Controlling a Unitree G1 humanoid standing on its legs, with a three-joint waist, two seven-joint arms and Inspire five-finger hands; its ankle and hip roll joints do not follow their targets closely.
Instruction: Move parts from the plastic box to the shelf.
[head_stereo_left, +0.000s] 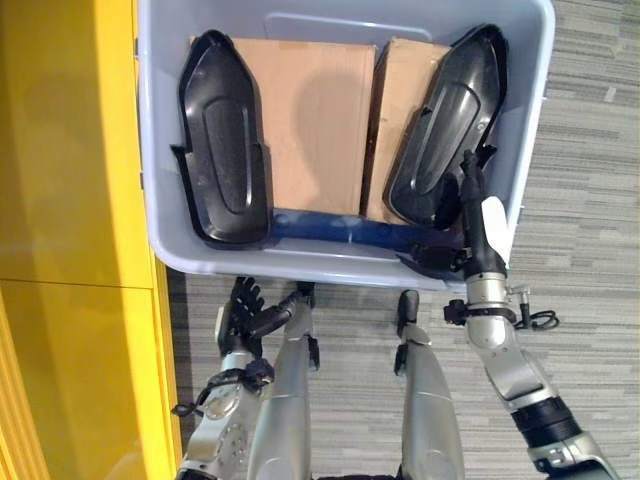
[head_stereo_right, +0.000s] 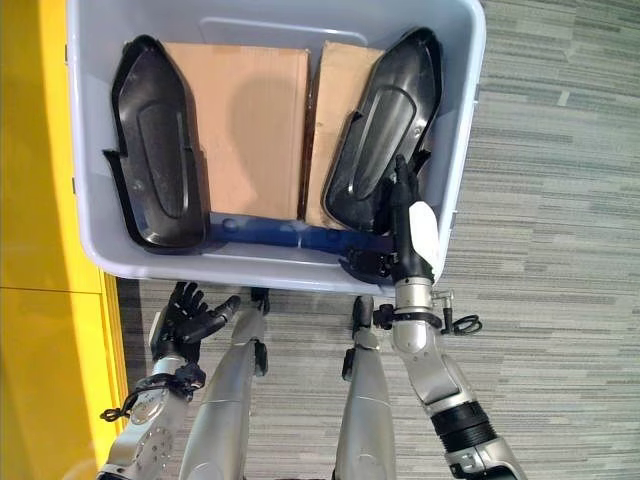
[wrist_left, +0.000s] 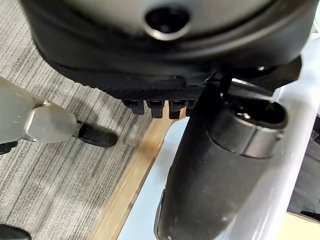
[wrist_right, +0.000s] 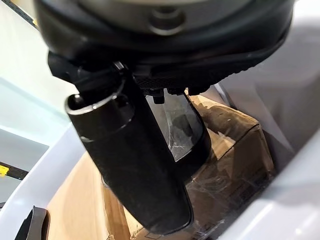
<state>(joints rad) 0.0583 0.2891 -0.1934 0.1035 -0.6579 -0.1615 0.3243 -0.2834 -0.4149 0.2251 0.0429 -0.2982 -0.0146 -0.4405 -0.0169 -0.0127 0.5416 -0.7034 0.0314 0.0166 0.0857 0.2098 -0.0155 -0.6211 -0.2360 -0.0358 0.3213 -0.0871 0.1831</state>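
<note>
Right hand (head_stereo_left: 478, 225) over plastic box (head_stereo_left: 155, 200) near rim, fingers spread; left hand (head_stereo_left: 240, 310) fingers relaxed, below rim.

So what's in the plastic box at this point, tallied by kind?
Black plastic parts: 2, one on the left, one on the right
Cardboard boxes: 2, a wider one and a narrower one
Total: 4 things in the plastic box

Left hand (head_stereo_right: 185, 315) low, fingers spread; right hand (head_stereo_right: 408, 235) apparently reaching forward.
</note>
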